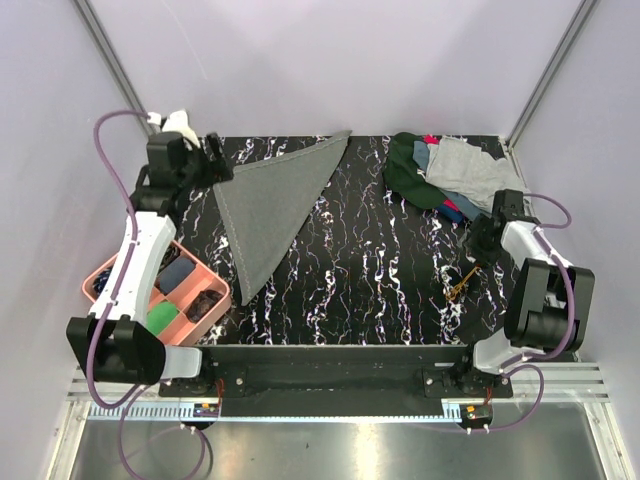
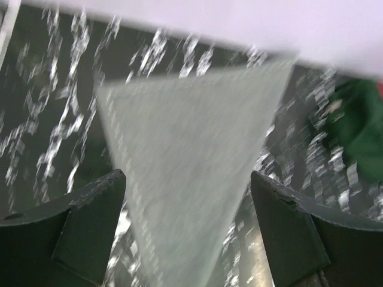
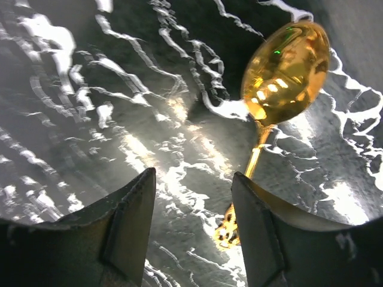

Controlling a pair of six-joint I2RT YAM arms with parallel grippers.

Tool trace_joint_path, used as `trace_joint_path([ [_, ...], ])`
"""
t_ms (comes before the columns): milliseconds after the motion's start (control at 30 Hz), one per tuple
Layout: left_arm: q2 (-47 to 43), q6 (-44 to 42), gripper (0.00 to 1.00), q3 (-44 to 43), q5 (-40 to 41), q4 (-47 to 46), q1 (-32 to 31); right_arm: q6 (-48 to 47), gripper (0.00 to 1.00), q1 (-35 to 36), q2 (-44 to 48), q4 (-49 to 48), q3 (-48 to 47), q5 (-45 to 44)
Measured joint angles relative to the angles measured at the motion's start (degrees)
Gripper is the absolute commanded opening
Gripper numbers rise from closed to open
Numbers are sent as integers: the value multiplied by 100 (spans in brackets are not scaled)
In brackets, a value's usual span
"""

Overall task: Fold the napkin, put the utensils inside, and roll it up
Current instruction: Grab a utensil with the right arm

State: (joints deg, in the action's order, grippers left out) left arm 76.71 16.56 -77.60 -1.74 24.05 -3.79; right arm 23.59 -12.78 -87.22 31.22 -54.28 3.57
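The grey napkin (image 1: 270,205) lies folded into a long triangle on the black marbled table, its point toward the near edge. My left gripper (image 1: 215,160) hovers by its far left corner, open and empty. In the left wrist view the napkin (image 2: 191,155) fills the space below and between the fingers of the left gripper (image 2: 187,174). A gold spoon (image 3: 286,72) lies on the table. Its handle runs under the right finger of my right gripper (image 3: 193,173), which stands open just above it. In the top view the utensils (image 1: 464,282) lie near the right gripper (image 1: 481,246).
A heap of green, grey and blue cloths (image 1: 440,175) lies at the far right, its green edge (image 2: 359,131) showing in the left wrist view. A pink compartment tray (image 1: 106,270) with small items sits at the near left, beside the left arm.
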Motion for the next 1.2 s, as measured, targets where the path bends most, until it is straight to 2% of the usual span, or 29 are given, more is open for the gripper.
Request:
trace_joint_path([
  [167,-44,-184,88,857,149,136,-7,-2,58,-2,-315,55,9,-426],
  [467,28,-212,88,918,101,293,-26,9,52,-2,-584,195,122,-1008],
  [767,31,-151,89,916,-133,334,-26,4,23,-4,-791,304,-33,-1117],
  [867,31,-151,89,916,-131,337,-26,-11,17,-4,-866,319,-105,-1080],
  [967,28,-153,90,916,-131,350,-26,-26,1,-4,-918,334,-160,-1003],
  [1200,28,-151,90,914,-131,352,-26,-35,0,-39,-903,236,-127,-605],
])
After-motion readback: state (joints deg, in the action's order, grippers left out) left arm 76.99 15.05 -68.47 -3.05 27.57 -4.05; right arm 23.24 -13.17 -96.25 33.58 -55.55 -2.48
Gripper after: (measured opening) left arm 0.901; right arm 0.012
